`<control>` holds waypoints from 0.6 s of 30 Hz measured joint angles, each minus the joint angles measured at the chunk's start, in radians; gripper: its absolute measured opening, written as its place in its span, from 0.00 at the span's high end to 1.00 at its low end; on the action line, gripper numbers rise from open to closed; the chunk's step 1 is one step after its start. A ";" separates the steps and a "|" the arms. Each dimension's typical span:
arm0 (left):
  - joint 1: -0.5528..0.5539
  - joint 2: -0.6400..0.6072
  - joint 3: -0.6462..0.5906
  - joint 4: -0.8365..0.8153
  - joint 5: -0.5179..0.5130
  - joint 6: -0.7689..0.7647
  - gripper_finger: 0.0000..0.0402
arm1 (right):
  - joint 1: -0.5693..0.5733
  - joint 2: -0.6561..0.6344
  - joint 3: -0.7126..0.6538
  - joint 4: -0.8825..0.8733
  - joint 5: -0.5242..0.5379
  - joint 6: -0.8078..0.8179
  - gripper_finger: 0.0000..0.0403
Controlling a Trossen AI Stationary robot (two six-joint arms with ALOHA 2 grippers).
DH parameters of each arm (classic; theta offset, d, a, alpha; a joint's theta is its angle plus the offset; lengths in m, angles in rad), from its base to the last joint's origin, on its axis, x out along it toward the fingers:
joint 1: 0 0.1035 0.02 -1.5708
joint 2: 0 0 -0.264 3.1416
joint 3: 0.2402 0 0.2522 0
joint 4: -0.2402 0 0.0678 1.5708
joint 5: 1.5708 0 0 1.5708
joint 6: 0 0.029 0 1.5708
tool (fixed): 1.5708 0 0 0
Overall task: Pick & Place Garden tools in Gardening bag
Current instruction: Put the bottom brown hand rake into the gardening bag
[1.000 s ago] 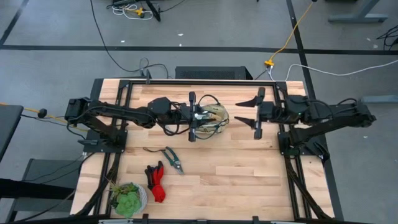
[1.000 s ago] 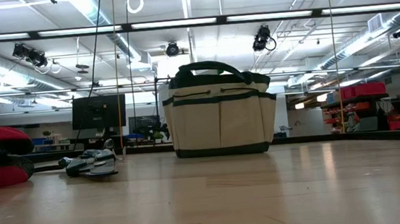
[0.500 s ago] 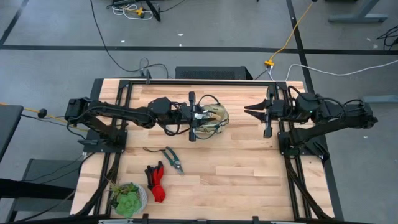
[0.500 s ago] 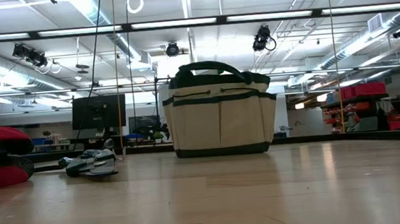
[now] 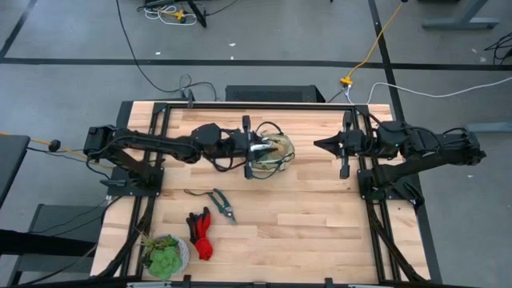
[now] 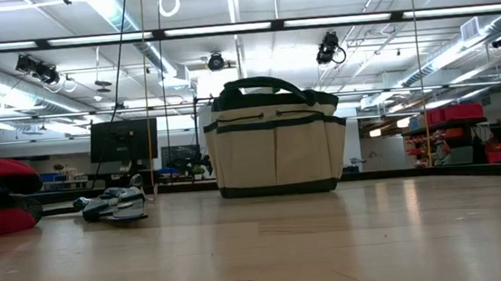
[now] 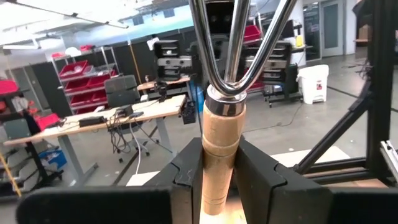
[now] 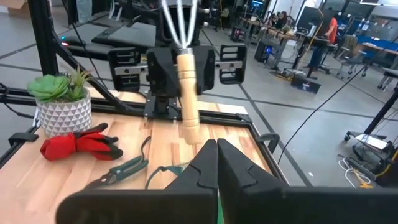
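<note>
The tan gardening bag (image 5: pixel 280 154) with dark green trim stands upright on its base at the table's far middle, also in the low view (image 6: pixel 276 147). My left gripper (image 5: pixel 256 150) reaches level over the bag's left rim, shut on a wooden-handled hand fork (image 8: pixel 186 106) whose metal tines point up. My right gripper (image 5: pixel 318 144) hangs shut and holds nothing, to the right of the bag. Green-handled pruning shears (image 5: pixel 222 204) and red-and-black gloves (image 5: pixel 200 234) lie flat on the table nearer the front left. My left gripper pinches the fork's wooden handle (image 7: pixel 219 163) between its two fingers (image 8: pixel 163 70), on the handle's upper part just below the metal collar. The fingers come in level from the table's left and lie across the handle. The fork is upright and lifted clear, its handle end hanging below the fingers.
A leafy green plant in a pale patterned pot (image 5: pixel 166 254) stands at the front left corner. Black frame rails (image 5: pixel 256 105) run round the table's edges. Bare wood (image 5: pixel 304 216) lies in the front right half.
My right gripper has shut from wide open and has drawn back a little toward the table's right edge, away from the bag.
</note>
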 joint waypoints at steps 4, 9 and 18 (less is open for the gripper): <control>0.021 0.019 -0.002 -0.009 0.000 -0.015 0.81 | 0.000 0.002 0.000 -0.009 0.000 -0.002 1.00; 0.054 0.070 -0.001 0.008 0.000 -0.045 0.81 | 0.000 0.016 0.000 -0.016 -0.003 -0.003 1.00; 0.119 0.154 -0.001 0.037 0.014 -0.097 0.81 | 0.000 0.050 -0.001 -0.040 -0.003 -0.007 1.00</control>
